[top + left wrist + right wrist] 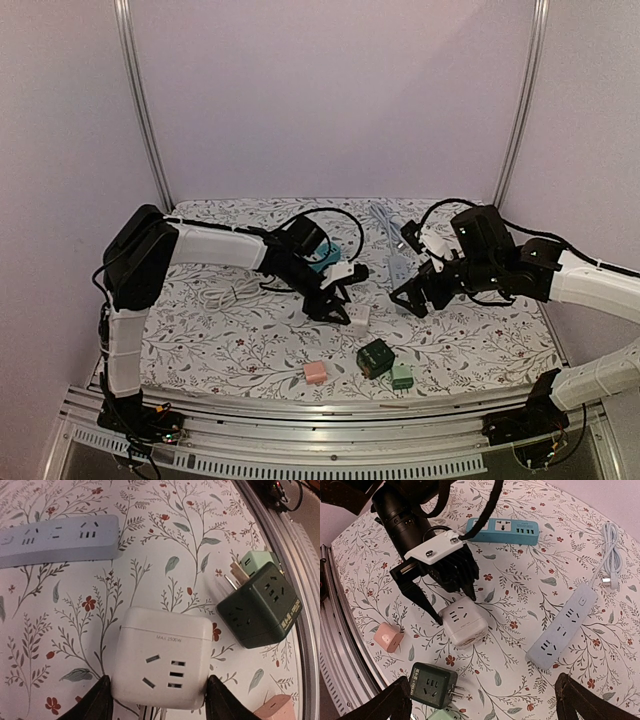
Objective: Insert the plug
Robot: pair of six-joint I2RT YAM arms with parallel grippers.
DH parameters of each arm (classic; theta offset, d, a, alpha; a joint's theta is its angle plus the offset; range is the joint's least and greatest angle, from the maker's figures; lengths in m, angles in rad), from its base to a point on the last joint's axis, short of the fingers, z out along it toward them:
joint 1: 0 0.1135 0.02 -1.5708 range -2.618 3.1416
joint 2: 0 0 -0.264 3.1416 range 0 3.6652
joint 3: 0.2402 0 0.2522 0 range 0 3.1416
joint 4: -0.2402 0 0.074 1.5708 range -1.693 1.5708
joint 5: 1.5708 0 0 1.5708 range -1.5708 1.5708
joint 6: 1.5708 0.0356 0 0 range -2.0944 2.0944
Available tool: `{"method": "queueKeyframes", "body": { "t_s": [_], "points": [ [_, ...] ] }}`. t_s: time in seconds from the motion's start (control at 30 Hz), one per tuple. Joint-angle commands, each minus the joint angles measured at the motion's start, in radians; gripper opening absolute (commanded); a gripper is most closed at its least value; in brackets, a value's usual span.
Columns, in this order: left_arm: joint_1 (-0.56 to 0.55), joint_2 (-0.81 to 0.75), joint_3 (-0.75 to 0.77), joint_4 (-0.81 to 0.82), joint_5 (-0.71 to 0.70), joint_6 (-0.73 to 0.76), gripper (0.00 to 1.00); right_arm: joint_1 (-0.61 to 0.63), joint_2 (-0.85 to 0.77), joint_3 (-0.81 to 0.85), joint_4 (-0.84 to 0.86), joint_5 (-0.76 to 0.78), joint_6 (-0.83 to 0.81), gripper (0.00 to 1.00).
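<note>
White cube socket adapter [162, 655] flat on floral cloth [150, 540], mid-table. Rigid, light, smooth plastic, probably slippery; best pinched across opposite flat sides. Flanked by left gripper [159, 682], whether clamped cannot be told. Right gripper [482, 682] wide open, empty, to the right beside pale blue power strip [562, 630].

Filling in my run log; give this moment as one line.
left gripper: astride white cube adapter, grip unclear | right gripper: open near blue power strip

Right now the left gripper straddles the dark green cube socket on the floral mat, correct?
No. The left gripper straddles the white cube socket on the floral mat; the dark green cube socket sits apart beside it. The left wrist view shows this.
</note>
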Motion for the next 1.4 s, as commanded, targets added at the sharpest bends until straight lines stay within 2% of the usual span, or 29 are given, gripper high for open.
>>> {"method": "queueKeyframes", "body": {
  "t_s": [0.0, 0.13, 0.2, 0.33, 0.7, 0.93, 1.1, 1.2, 1.37],
  "points": [
    [-0.011, 0.015, 0.008, -0.021, 0.024, 0.005, 0.54, 0.006, -0.025, -0.014, 0.0, -0.015, 0.012, 0.99],
    [-0.014, 0.015, 0.001, -0.013, 0.028, 0.005, 0.72, 0.006, -0.026, -0.016, 0.003, -0.018, 0.013, 0.99],
    [-0.018, 0.019, -0.001, -0.01, 0.028, 0.007, 0.76, 0.006, -0.027, -0.018, 0.003, -0.018, 0.012, 0.99],
    [-0.023, 0.026, 0.003, -0.002, 0.029, 0.004, 0.76, 0.006, -0.027, -0.018, 0.005, -0.022, 0.015, 0.99],
    [-0.027, 0.042, 0.005, 0.0, 0.02, 0.006, 0.67, 0.005, -0.032, -0.018, 0.005, -0.033, 0.022, 0.99],
    [-0.03, 0.043, 0.0, -0.01, 0.018, 0.009, 0.72, 0.005, -0.041, -0.011, 0.006, -0.056, 0.03, 0.99],
    [-0.03, 0.048, 0.001, -0.002, 0.015, 0.004, 0.58, 0.006, -0.046, -0.007, 0.009, -0.07, 0.034, 0.99],
    [-0.03, 0.036, -0.006, 0.005, 0.016, 0.001, 0.45, 0.006, -0.053, -0.007, 0.011, -0.078, 0.038, 0.99],
    [-0.029, -0.03, -0.058, 0.054, 0.038, -0.015, 0.37, 0.006, -0.068, -0.003, 0.014, -0.067, 0.047, 0.99]
  ]
}}
